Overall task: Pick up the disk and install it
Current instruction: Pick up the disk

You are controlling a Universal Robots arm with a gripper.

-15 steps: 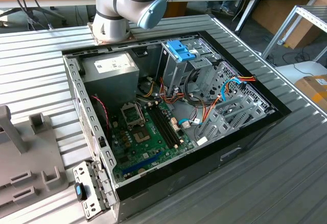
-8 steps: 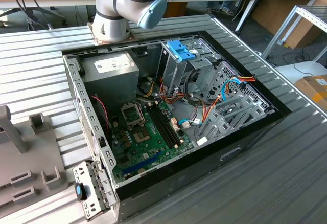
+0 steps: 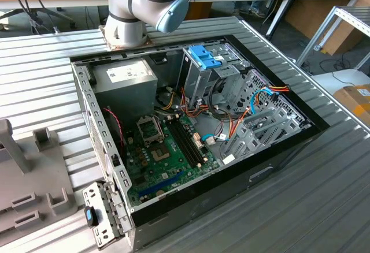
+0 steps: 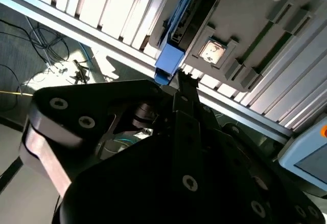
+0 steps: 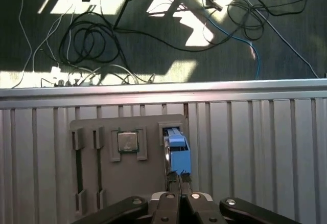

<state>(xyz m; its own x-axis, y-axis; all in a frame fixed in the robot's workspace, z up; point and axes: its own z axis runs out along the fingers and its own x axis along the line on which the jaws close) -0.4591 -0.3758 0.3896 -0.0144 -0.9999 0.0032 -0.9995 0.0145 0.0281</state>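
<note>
Your gripper [image 5: 178,177] has its two black fingers drawn together, tip against tip, with no gap that you can see between them in the first wrist view. Those tips sit right at the blue end tab of the disk [image 5: 178,150]. Whether they actually touch the tab, I cannot tell.

The disk stands on edge in a slot of the grey fixture [image 5: 148,183], its blue end towards your gripper and its black body running away from it. In the second wrist view the same disk [image 4: 189,19] shows as a dark slab with a blue rail along one side, and the fingertip of the gripper [image 4: 183,81] is just beside the blue tab.

Beside the disk's slot, a square silver chip [image 5: 127,142] lies flat in its own pocket of the fixture, and it turns up again in the second wrist view [image 4: 211,53]. The fixture rests on the ribbed metal table [image 5: 255,147]. Past the table's edge lies a dark floor with loose cables [image 5: 87,40] in patches of sunlight.

In the exterior view, the arm [image 3: 144,4] rises from the far side of the table, behind the open computer case [image 3: 277,166]. Inside that case you have the green motherboard [image 3: 167,160] lying flat and a tall grey drive cage topped by a blue latch [image 3: 203,56].
</note>
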